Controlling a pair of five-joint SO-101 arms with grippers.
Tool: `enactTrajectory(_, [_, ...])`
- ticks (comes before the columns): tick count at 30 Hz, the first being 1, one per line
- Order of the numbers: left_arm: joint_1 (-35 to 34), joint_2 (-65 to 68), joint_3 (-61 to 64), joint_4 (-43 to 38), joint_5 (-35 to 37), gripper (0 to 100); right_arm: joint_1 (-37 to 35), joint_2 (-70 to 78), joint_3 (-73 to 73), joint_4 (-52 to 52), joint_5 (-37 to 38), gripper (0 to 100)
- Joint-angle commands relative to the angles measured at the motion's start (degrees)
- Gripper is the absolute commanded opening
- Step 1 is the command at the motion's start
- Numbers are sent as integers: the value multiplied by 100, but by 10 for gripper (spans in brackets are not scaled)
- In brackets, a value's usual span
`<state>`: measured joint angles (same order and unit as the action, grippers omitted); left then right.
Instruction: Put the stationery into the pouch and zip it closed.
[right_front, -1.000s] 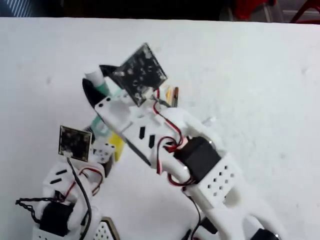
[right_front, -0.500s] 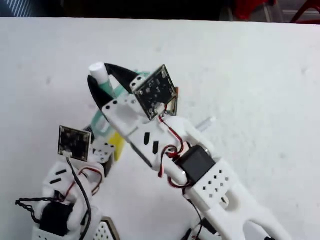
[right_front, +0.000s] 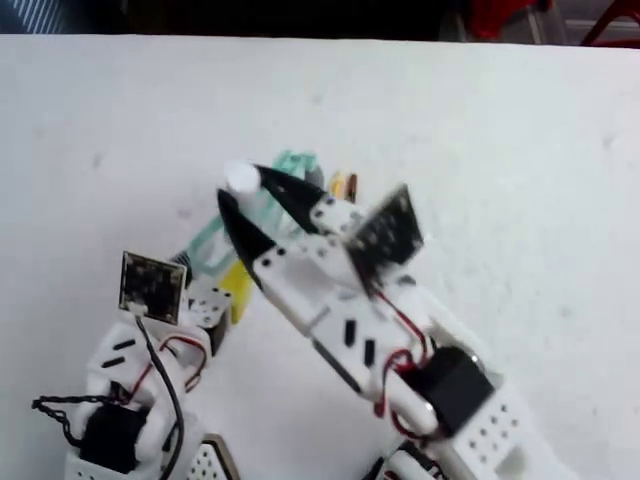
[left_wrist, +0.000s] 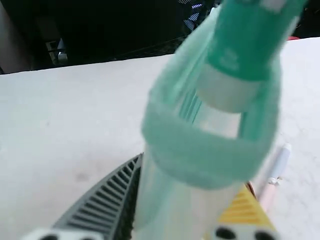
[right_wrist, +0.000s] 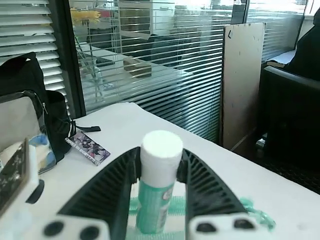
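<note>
Pressure is being put on a glue stick (right_wrist: 152, 207) by the right gripper (right_wrist: 160, 152): its two black ribbed fingers are being pressed against the sides of the stick's white cap. The stick is being held with the cap uppermost and the green body pointing down. In the high view this gripper is being held above the counter (right_front: 500, 130), with the white cap showing between the finger ends and the pouch (right_front: 205, 240) lying partly beneath it.

The pouch, clear with a green band round its mouth, is being pinched by the left gripper (left_wrist: 192, 180). A grey ribbed finger is being pressed to one side of it and a yellow finger to the other. In the left wrist view the green body of the glue stick is being shown just at the mouth of the pouch; whether it is touching the rim cannot be told.

A pale pen (left_wrist: 277, 167) is lying on the counter just beside the pouch. In the right wrist view a black bag (right_wrist: 35, 95) is being shown at the far part of the counter, with a small printed card (right_wrist: 87, 147) lying near it.
</note>
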<state>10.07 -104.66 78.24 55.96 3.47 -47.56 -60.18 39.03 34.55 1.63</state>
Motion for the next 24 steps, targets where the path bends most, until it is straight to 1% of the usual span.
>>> enactTrajectory(1, [4,22,-273,0,79,190,-57,-180,132,321,79,19])
enactTrajectory(6, [4,22,-273,0,79,189,-207,180,273,207,668,20])
enactTrajectory(11, [4,22,-273,0,79,190,-321,796,-97,145,677,22])
enactTrajectory(13, [4,22,-255,0,79,190,-321,936,-299,171,677,53])
enactTrajectory(19, [4,22,-193,-97,79,190,-338,963,-422,251,677,237])
enactTrajectory(21, [4,22,-193,-105,79,190,-330,963,-422,251,677,255])
enactTrajectory(24, [4,22,-193,-105,79,189,-321,963,-440,251,677,250])
